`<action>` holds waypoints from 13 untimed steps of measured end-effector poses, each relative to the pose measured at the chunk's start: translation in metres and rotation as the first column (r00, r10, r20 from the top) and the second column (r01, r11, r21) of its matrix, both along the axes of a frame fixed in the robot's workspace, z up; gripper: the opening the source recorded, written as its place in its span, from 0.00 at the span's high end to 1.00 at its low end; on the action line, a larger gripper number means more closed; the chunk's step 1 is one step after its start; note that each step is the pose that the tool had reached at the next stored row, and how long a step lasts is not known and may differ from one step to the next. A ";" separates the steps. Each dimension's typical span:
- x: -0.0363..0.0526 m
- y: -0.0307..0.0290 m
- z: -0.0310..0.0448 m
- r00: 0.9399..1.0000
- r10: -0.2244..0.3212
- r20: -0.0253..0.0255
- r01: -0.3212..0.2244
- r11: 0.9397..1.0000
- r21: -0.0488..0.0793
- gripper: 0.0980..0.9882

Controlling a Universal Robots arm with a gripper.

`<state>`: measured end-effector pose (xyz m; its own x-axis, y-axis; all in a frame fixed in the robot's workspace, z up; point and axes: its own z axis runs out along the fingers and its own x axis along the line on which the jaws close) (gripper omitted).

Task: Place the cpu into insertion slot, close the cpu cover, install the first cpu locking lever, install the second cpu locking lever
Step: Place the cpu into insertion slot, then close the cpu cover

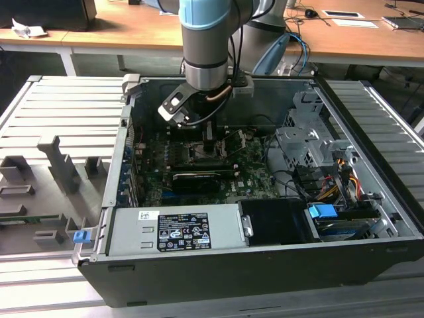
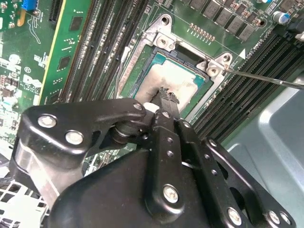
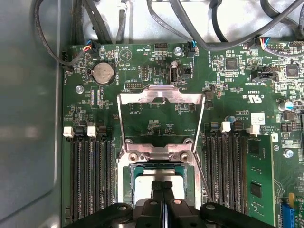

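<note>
1. Pressing tight together, the two black fingers of the gripper point(image 2: 166, 97) hold nothing between them.
2. Their tip sits on the grey top of the cpu point(image 2: 178, 80), near one edge of it.
3. In the first wrist view, the gripper point(image 3: 163, 187) comes in over the cpu point(image 3: 145, 178) from the side away from the cover.
4. The cpu lies flat inside the slot point(image 2: 187, 51), with its green edge showing around the grey top.
5. The cover point(image 3: 161, 93) is not shut. It is swung up and back from the slot, and the green board point(image 3: 156, 128) shows through its big window.
6. A thin metal lever point(image 2: 266, 78) sticks out from one corner of the slot. In the first wrist view, this lever point(image 3: 203, 178) runs along one side of the slot.
7. Long black memory slots point(image 3: 90, 180) run along both sides of the slot.
8. A round battery point(image 3: 103, 72) sits on the board past the cover.
9. In the exterior view, the arm point(image 1: 205, 40) reaches down into the open computer case point(image 1: 371, 265), and the gripper point(image 1: 211, 132) is low over the board.
10. The case rests on a grey ribbed table point(image 1: 59, 112).
</note>
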<state>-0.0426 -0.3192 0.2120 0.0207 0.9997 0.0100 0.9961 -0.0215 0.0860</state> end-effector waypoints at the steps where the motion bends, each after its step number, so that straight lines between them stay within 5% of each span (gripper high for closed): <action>1: 0.0000 0.0000 0.0000 1.000 0.000 0.000 0.000 1.000 0.000 0.99; 13: 0.0042 -0.0019 0.0022 1.000 -0.001 -0.001 0.001 1.000 0.003 0.99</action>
